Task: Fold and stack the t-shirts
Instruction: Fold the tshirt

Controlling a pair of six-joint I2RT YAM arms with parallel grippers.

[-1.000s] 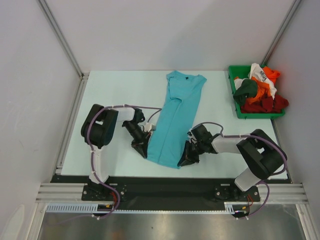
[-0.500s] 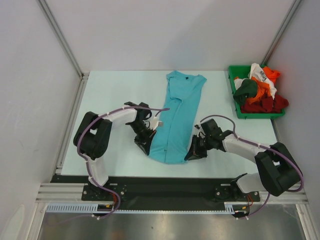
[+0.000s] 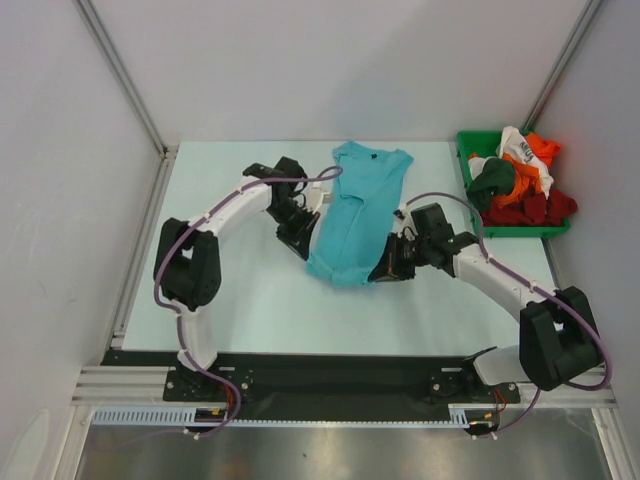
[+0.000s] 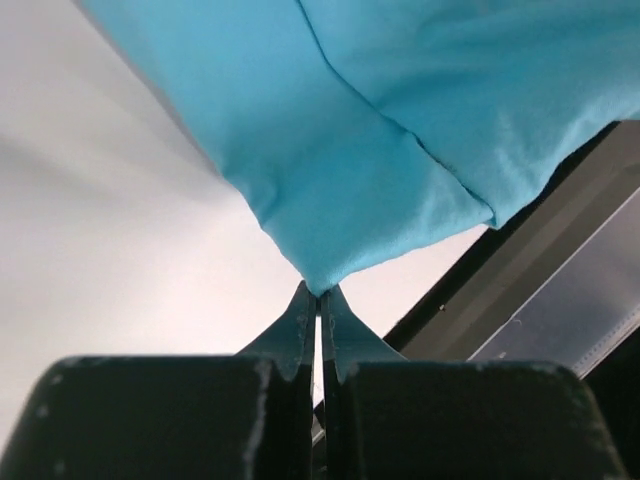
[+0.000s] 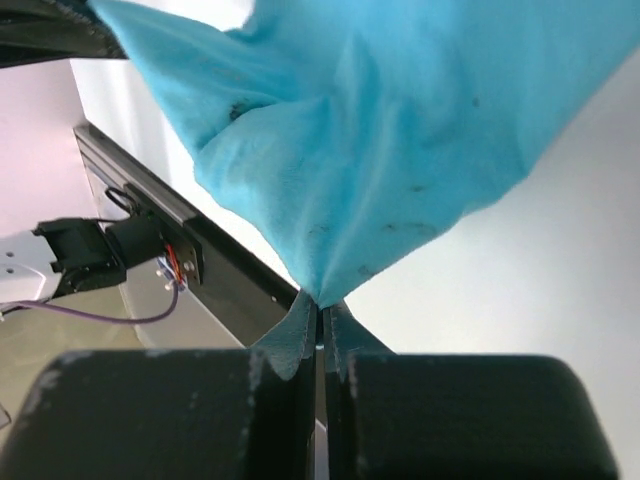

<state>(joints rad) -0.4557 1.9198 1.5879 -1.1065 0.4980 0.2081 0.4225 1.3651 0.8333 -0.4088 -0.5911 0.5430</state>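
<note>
From above, the left pincer [image 3: 306, 250] and right pincer [image 3: 383, 272] are each clamping a near corner of the turquoise shirt [image 3: 358, 195], which is stretching away from them over the bench [image 3: 230, 300]; other shirts [image 3: 515, 180] are sitting in a bin [image 3: 465, 195] beyond the right pincer

Left wrist: the left pincer [image 4: 318, 297] is pinching a corner of the turquoise shirt [image 4: 400, 120] just ahead

Right wrist: the right pincer [image 5: 320, 308] is gripping a bunched corner of the turquoise shirt [image 5: 400, 150] likewise

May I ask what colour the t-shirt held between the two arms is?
Plain turquoise; the t-shirt shows best in the top external view.
</note>
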